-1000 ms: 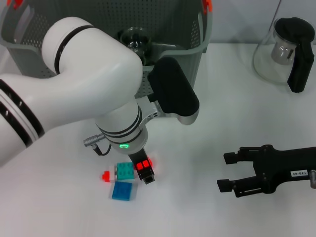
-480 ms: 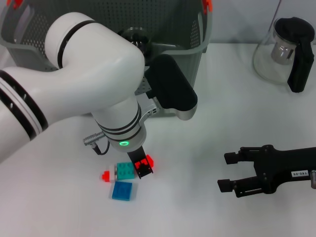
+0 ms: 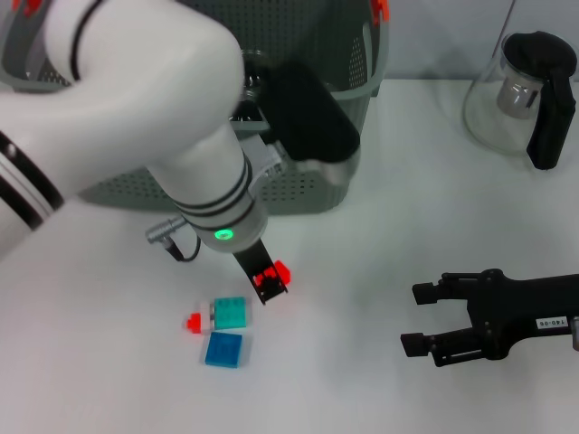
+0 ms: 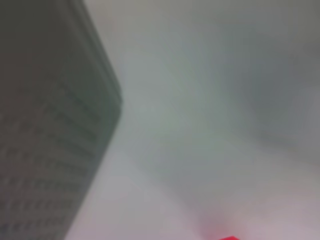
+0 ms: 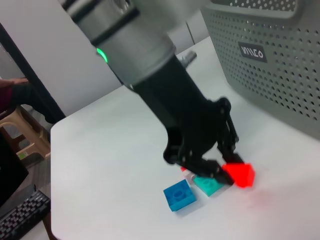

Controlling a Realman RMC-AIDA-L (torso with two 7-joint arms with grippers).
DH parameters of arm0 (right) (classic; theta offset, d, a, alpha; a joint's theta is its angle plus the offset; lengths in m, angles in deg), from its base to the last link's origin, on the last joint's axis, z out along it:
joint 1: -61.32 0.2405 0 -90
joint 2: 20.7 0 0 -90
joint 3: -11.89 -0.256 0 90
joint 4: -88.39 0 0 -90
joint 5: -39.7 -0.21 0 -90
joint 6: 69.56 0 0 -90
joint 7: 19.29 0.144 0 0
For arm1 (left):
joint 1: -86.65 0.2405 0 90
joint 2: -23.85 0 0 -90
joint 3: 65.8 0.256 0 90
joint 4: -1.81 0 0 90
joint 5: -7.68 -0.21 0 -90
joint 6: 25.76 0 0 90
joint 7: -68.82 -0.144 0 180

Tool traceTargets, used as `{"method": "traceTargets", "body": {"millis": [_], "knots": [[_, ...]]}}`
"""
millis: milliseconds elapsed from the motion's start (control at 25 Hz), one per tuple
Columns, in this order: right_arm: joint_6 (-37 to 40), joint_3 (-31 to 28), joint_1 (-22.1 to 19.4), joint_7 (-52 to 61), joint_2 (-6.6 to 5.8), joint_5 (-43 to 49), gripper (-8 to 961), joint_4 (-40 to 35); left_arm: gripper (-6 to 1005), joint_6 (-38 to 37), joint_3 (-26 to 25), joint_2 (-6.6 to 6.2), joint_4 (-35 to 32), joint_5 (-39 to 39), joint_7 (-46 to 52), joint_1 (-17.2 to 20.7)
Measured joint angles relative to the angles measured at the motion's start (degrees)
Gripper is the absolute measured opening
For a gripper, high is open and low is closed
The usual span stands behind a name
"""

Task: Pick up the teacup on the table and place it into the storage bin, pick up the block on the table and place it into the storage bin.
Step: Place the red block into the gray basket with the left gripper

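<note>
My left gripper [image 3: 270, 284] is shut on a small red block [image 3: 276, 271] and holds it a little above the table, in front of the storage bin [image 3: 362, 99]. The right wrist view shows my left gripper's fingers [image 5: 212, 167] pinching the red block [image 5: 240, 175], with a teal block [image 5: 209, 185] and a blue block [image 5: 179, 195] on the table just beside it. The bin's perforated wall [image 5: 280, 75] carries a black label [image 5: 254, 51]. The teacup is hidden behind my left arm. My right gripper [image 3: 423, 316] is open and empty at the front right.
A teal block [image 3: 229, 313], a blue block [image 3: 223, 349] and a small red piece [image 3: 194, 321] lie at the front left. A glass teapot with a black handle [image 3: 529, 90] stands at the back right. The left wrist view shows the bin wall [image 4: 50, 150] and a bit of the red block.
My left gripper has risen off the table with the red block, moving away from the teal and blue blocks toward the bin. The right arm has not moved.
</note>
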Motion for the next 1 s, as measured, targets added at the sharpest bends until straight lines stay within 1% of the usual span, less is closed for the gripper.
{"method": "traceTargets", "body": {"millis": [120,240,320,440,520,560,640,680,720,760,800,840,880,1000], "knots": [[0.15,-0.01,-0.10,-0.04,-0.06,0.00,926,0.00,220,-3.53,-3.65,-0.08,-4.43,0.26,-0.79,1.07],[0.28,-0.01,-0.20,-0.05,-0.25,-0.01,926,0.06,217,-8.62,-10.50,-0.07,-10.87,3.91,-3.75,2.87],[0.55,0.01,-0.21,-0.09,-0.54,-0.01,926,0.44,215,-12.80,-17.50,-0.15,-14.38,9.84,-6.86,3.90],[0.99,0.03,0.09,-0.09,-0.88,0.00,926,1.23,212,-18.44,-31.46,-0.40,-17.74,19.39,-11.62,4.32],[1.21,0.06,0.28,-0.09,-0.98,0.00,926,1.45,210,-20.15,-38.99,-0.76,-19.18,22.92,-13.45,3.96],[1.24,0.11,0.30,-0.09,-1.00,-0.01,926,1.44,209,-20.69,-42.74,-1.17,-19.81,24.52,-14.28,3.69],[1.29,0.26,0.38,-0.09,-0.99,0.00,926,1.46,208,-20.02,-48.69,-2.92,-20.10,26.26,-15.34,2.79],[1.29,0.29,0.39,-0.09,-0.99,0.00,926,1.46,207,-19.17,-50.54,-3.87,-19.75,26.71,-15.62,2.36],[1.29,0.33,0.41,-0.09,-0.98,0.00,926,1.47,206,-19.17,-50.54,-3.87,-19.75,26.71,-15.62,2.36],[1.28,0.36,0.42,-0.09,-0.98,0.00,926,1.48,205,-16.98,-52.53,-5.57,-18.25,26.96,-15.81,1.64],[1.29,0.37,0.47,-0.08,-0.97,0.00,926,1.48,204,-14.49,-53.25,-6.85,-16.43,27.03,-15.85,1.13],[1.28,0.36,0.50,-0.07,-0.98,0.00,926,1.49,203,-12.29,-53.68,-7.82,-14.78,27.03,-15.90,0.64],[1.29,0.39,0.59,-0.03,-0.97,0.00,926,1.49,203,-7.97,-53.84,-8.88,-11.32,26.59,-16.30,-0.20],[1.29,0.45,0.88,0.30,-0.95,0.01,926,1.50,215,-3.45,-53.51,-9.18,-8.12,25.33,-17.53,-1.21]]}}
